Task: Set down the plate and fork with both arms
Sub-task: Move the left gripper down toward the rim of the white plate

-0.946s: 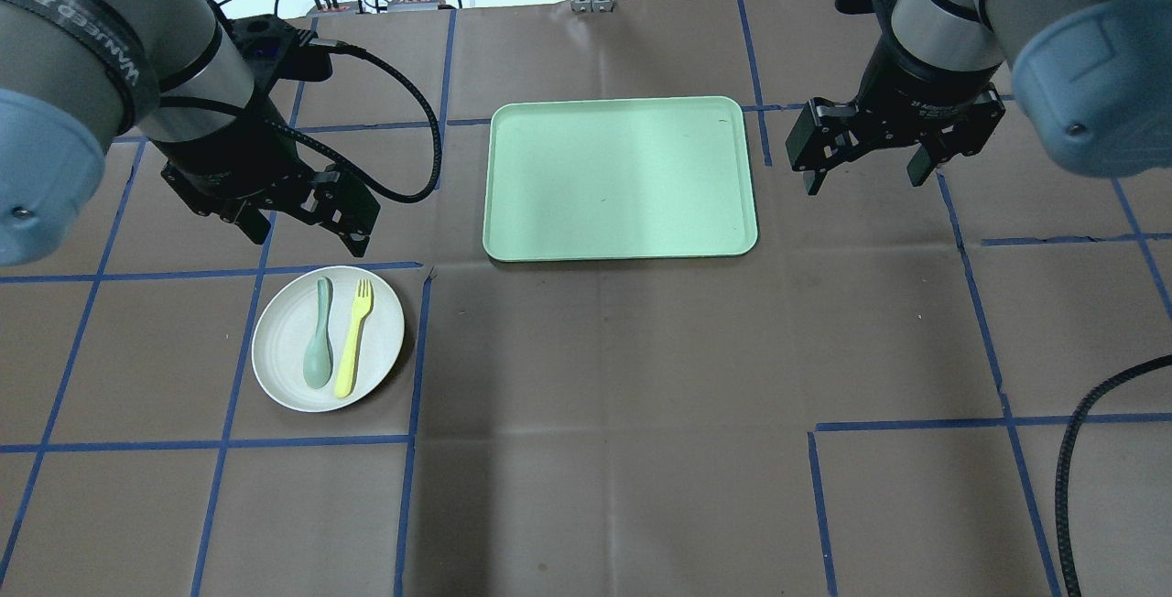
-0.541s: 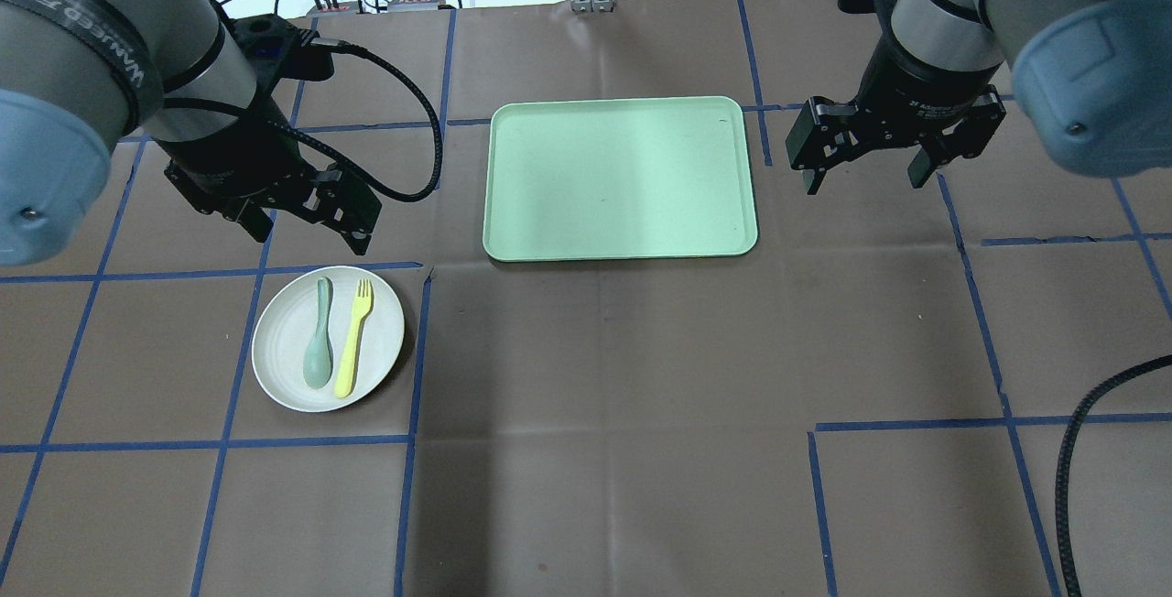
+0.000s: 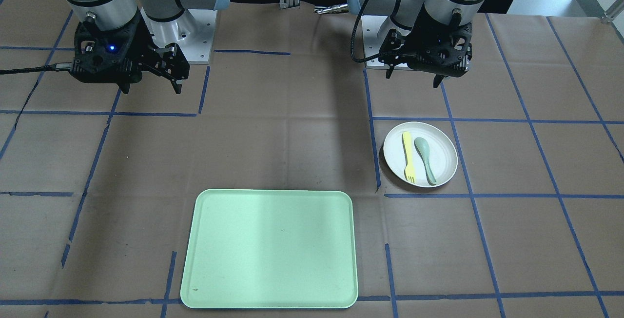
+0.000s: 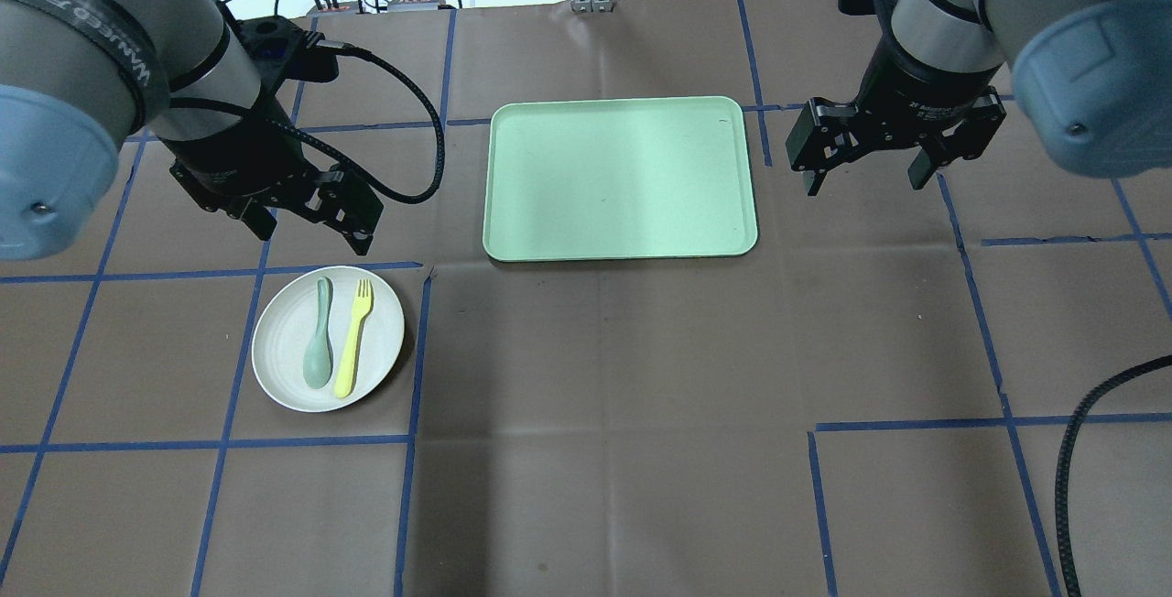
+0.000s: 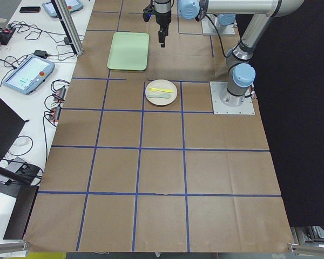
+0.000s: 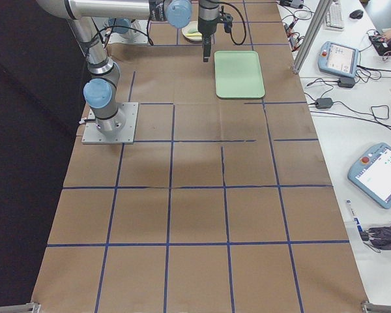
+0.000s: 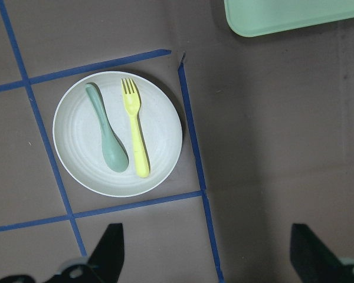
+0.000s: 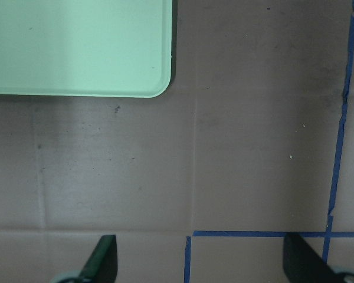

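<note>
The off-white plate [image 4: 380, 327] lies on the brown table at the left, at the right in the front view [image 3: 443, 154] and at the left in the left wrist view [image 7: 159, 127]. The yellow fork [image 4: 352, 338] lies on it beside a grey-green spoon [image 4: 319, 347], as the left wrist view shows for fork [image 7: 135, 127] and spoon [image 7: 106, 138]. My left gripper [image 4: 311, 235] is open and empty, hanging above the table just beyond the plate. My right gripper [image 4: 862, 178] is open and empty, right of the tray; its fingertips [image 8: 103, 259] frame bare table.
A pale green rectangular tray [image 4: 620, 178] lies at the table's middle back, at the middle front in the front view [image 3: 270, 248]. Blue tape lines grid the brown paper. Cables and teach pendants sit beyond the table's far edge. A black cable [image 4: 1067, 478] hangs at the right front.
My left gripper has drifted slightly down. The right arm, plate, fork and spoon have not moved.
</note>
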You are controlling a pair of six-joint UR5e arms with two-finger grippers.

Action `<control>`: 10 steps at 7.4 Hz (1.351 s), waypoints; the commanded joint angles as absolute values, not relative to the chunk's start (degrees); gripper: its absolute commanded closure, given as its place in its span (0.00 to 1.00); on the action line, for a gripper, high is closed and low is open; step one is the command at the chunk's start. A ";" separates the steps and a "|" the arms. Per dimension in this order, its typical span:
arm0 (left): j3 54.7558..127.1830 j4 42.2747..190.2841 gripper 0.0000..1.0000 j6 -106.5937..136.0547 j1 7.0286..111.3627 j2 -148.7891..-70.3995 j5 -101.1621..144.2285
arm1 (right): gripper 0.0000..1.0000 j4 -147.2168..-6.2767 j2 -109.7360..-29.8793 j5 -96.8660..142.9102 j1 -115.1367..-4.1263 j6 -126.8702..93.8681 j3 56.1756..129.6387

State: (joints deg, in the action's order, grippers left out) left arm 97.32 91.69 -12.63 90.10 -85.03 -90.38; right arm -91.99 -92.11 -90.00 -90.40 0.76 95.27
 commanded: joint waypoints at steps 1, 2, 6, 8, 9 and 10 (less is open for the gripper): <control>98.08 91.23 0.00 -13.36 87.65 -84.90 -90.18 | 0.00 -92.11 -92.11 -90.00 -90.35 0.88 95.27; 99.57 90.36 0.00 -13.27 86.84 -84.03 -90.35 | 0.00 -92.02 -92.11 -90.00 -90.35 0.88 95.27; 103.09 90.62 0.00 -12.31 80.88 -83.84 -89.48 | 0.00 -92.02 -92.11 -90.00 -90.44 0.88 95.27; 107.03 84.77 0.00 -18.05 76.05 -84.81 -83.34 | 0.00 -92.02 -92.11 -90.00 -90.44 0.88 95.27; 110.44 81.42 0.00 -24.98 74.11 -84.64 -83.23 | 0.00 -92.02 -92.11 -90.00 -90.35 0.88 95.27; 113.44 77.82 0.00 -27.48 71.31 -84.90 -82.71 | 0.00 -92.02 -92.11 -90.00 -90.44 0.88 95.27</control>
